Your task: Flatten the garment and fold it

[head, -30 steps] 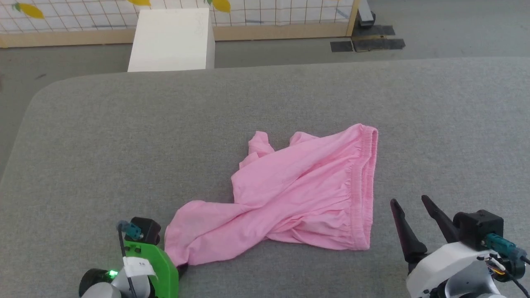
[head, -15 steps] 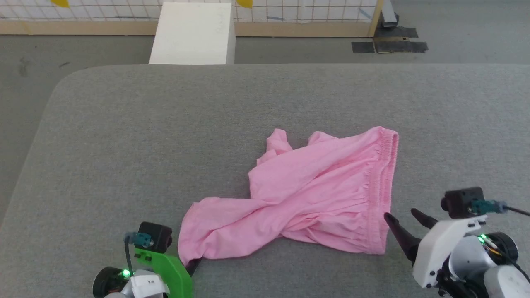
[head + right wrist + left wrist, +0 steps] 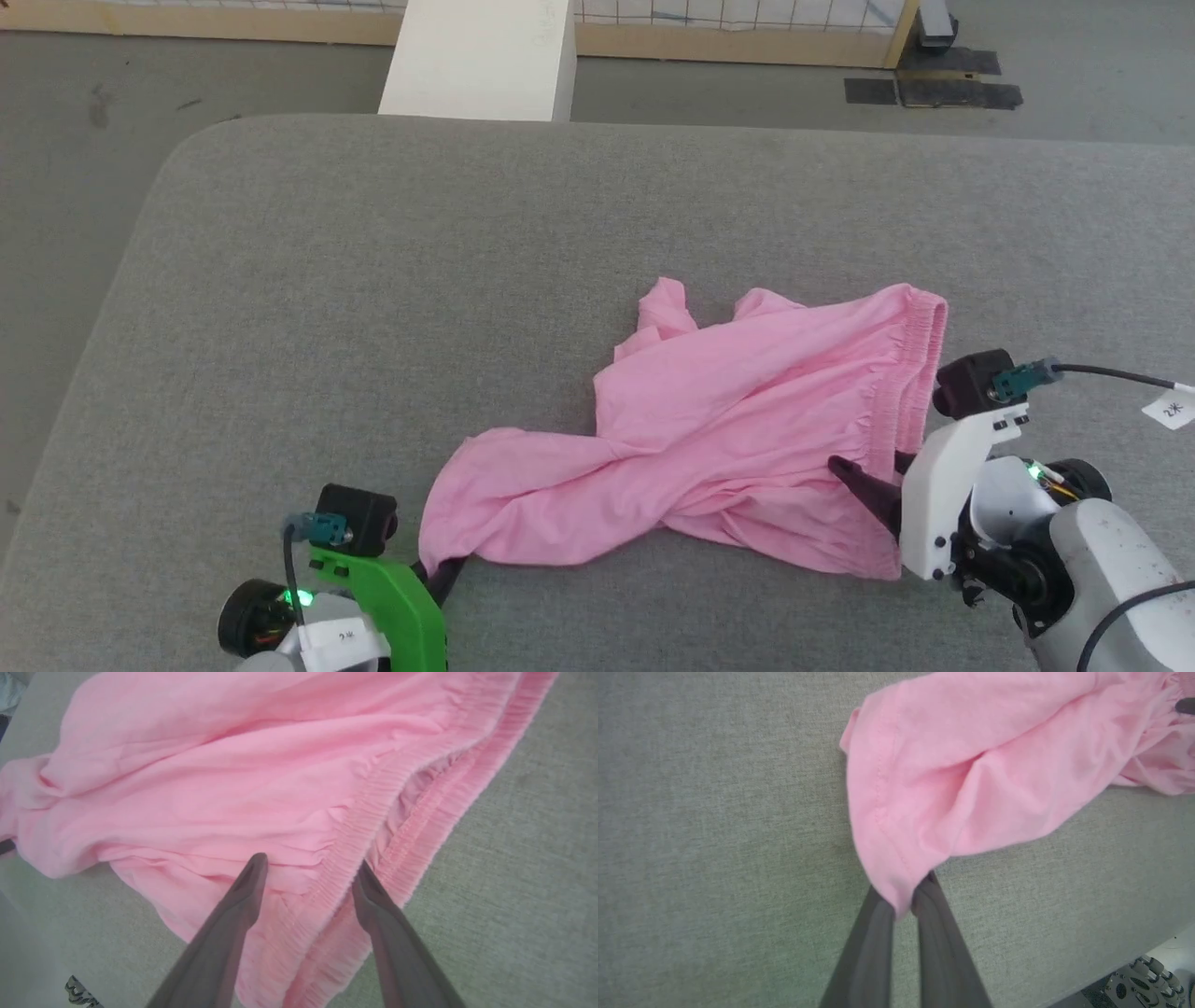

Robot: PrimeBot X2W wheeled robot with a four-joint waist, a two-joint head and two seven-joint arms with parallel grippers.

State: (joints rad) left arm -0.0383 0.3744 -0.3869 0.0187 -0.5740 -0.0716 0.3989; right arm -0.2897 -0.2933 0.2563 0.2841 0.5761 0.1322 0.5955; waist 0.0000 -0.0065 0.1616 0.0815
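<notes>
Head view first: compared with a second ago, the left gripper point(image 3: 439, 571) is now pinched shut on the near left corner of the garment point(image 3: 728, 420), where before its jaws were not yet closed. The right gripper point(image 3: 873, 471), which stood clear of the cloth on the grey padded table point(image 3: 373, 280), is now over the gathered elastic band point(image 3: 910, 364) at the garment's right end. The whole picture also shifts, but that is the camera. For the task, I judge that one end is secured and the second grasp is in preparation, so the cloth can soon be stretched flat.

Left wrist view: the left gripper point(image 3: 908, 896) clamps the hemmed corner of the garment point(image 3: 971, 765), and the cloth spreads away from the fingertips over the table.

Right wrist view: the right gripper point(image 3: 308, 872) has its jaws spread wide, with nothing grasped yet. The elastic band point(image 3: 387, 788) of the garment point(image 3: 210, 788) passes between the two fingers, its upper layer in the gap.
</notes>
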